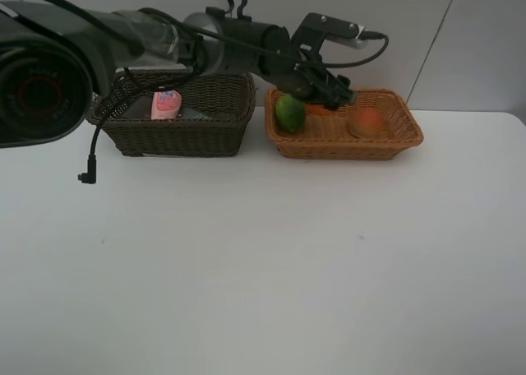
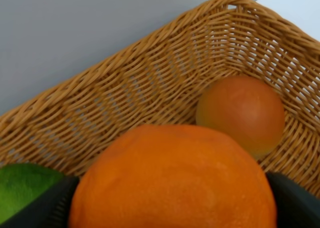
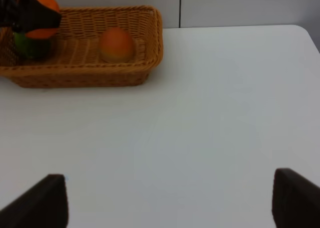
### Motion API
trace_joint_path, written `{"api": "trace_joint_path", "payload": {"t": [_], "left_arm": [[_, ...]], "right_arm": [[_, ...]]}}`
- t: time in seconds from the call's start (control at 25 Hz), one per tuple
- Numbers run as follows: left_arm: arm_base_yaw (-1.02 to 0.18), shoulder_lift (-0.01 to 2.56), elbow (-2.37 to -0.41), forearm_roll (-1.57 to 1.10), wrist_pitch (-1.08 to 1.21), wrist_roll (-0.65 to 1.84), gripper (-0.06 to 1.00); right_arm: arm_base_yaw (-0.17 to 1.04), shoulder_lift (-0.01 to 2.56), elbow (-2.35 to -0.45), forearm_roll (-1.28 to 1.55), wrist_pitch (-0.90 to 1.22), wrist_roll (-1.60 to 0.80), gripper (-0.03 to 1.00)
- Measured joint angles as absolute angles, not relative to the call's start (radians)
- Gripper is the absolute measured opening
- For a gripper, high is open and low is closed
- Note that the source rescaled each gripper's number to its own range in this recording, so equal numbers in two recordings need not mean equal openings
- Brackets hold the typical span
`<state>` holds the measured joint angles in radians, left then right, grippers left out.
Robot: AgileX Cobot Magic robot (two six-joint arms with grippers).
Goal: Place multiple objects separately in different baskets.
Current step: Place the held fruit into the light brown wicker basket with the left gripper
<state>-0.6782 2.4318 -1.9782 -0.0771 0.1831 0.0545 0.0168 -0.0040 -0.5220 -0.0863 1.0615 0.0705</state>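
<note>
While the left hand (image 1: 329,95) hangs over the shallow light-tan wicker basket (image 1: 394,141), its widely spread fingers (image 2: 42,208) flank the round orange (image 2: 172,180), above the green lime (image 1: 289,113) and beside the red-orange peach-like fruit (image 1: 366,122). Right hand (image 3: 170,200) gapes empty over the white worktop (image 3: 210,118).

Left arm stretched across toward the back right, its claw (image 1: 329,91) spread wide around an orange (image 2: 172,180), right claw (image 3: 170,200) parted and bare, high over the table (image 3: 210,118)
</note>
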Motion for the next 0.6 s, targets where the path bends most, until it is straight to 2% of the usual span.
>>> {"api": "trace_joint_path", "payload": {"t": [0.6], "left_arm": [[-0.678, 2.432, -1.983, -0.081, 0.183, 0.118, 0.9]], "right_arm": [[0.017, -0.004, -0.522, -0.086, 1.062, 0.071, 0.88]]}}
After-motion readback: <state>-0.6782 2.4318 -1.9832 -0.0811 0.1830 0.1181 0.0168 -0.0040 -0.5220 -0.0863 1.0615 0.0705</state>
